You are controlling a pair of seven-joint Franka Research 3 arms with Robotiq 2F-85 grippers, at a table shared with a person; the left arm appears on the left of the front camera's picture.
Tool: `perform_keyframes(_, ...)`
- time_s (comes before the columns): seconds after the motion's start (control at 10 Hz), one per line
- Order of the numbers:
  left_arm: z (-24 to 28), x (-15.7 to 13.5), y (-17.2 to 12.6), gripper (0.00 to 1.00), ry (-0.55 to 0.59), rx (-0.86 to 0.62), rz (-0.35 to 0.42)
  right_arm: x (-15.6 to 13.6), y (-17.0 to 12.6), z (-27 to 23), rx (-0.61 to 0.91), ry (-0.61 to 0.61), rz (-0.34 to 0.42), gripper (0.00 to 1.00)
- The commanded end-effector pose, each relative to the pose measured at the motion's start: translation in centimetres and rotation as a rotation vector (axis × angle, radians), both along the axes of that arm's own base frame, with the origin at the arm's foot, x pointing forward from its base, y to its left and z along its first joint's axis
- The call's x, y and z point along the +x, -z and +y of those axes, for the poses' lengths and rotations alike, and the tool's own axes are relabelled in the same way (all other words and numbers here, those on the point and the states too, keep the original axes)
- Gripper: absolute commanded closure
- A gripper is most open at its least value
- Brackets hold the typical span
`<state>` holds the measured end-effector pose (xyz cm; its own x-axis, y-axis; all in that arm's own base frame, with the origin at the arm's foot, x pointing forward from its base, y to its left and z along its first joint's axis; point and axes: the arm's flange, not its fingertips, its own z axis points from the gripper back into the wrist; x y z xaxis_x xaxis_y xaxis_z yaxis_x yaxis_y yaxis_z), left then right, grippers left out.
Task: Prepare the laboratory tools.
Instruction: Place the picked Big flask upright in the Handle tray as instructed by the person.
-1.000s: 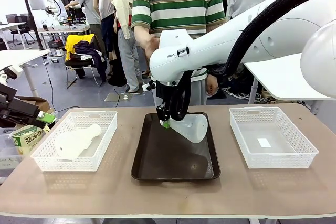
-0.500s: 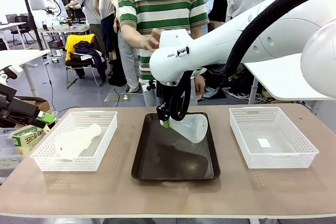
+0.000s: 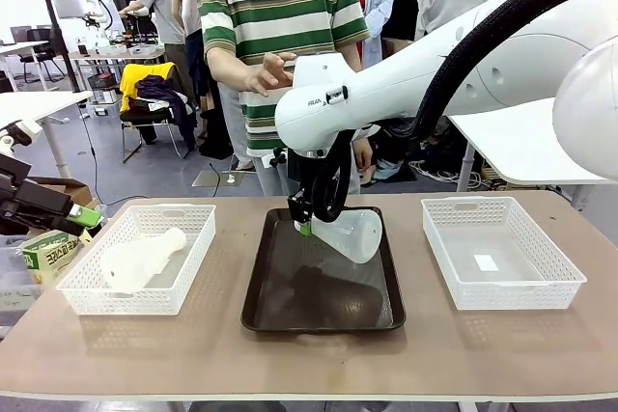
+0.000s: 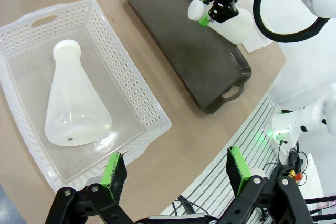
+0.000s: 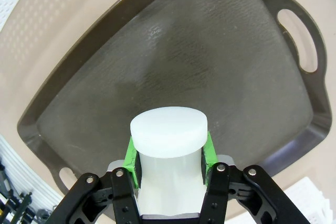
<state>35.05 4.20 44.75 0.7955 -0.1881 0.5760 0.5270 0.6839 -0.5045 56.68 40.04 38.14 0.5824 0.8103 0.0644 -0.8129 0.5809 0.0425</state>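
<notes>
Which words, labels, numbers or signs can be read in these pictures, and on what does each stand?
Nothing reads with certainty.
Dark print on the white robot arm: too small.
Korean print on the green-and-white carton: blurred.
White sticker in the white mesh plastic basket: looks blank.
Translucent frosted-white conical flask in the right tool: no print seen.

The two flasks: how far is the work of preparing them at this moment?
Done: nothing finished that I can see; no flask stands upright on the brown tray. In hand: the right gripper is shut on the neck of the first flask, held tilted over the tray's far part. Left: the second flask lies on its side in the left basket, with the left gripper open and away from it.
</notes>
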Motion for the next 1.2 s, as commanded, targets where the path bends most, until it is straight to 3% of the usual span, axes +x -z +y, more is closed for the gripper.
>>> perform_keyframes(0.0, 0.1, 0.2, 0.1, 0.0, 0.009, -0.016, -0.016, -0.1, 0.0, -0.1, -0.002, -0.004, -0.001, 1.0)
perform_keyframes(0.4, 0.1, 0.2, 0.1, 0.0, 0.009, -0.016, -0.016, 0.0, 0.0, 0.0, 0.0, 0.0, 0.0, 1.0)
perform_keyframes(0.5, 0.1, 0.2, 0.1, 0.0, 0.009, -0.016, -0.016, -0.5, -2.4, -0.4, 0.055, -0.047, -0.025, 1.0)
perform_keyframes(0.8, 0.1, 0.2, 0.1, 0.0, 0.009, -0.016, -0.016, -1.8, -11.4, -3.3, 0.27, -0.14, -0.149, 1.0)
perform_keyframes(0.9, 0.1, 0.2, 0.1, 0.0, 0.009, -0.016, -0.016, -1.7, -12.9, -4.6, 0.357, -0.15, -0.182, 1.0)
perform_keyframes(1.1, 0.1, 0.2, 0.1, 0.0, 0.009, -0.016, -0.016, -1.6, -13.3, -7.7, 0.68, -0.294, -0.235, 1.0)
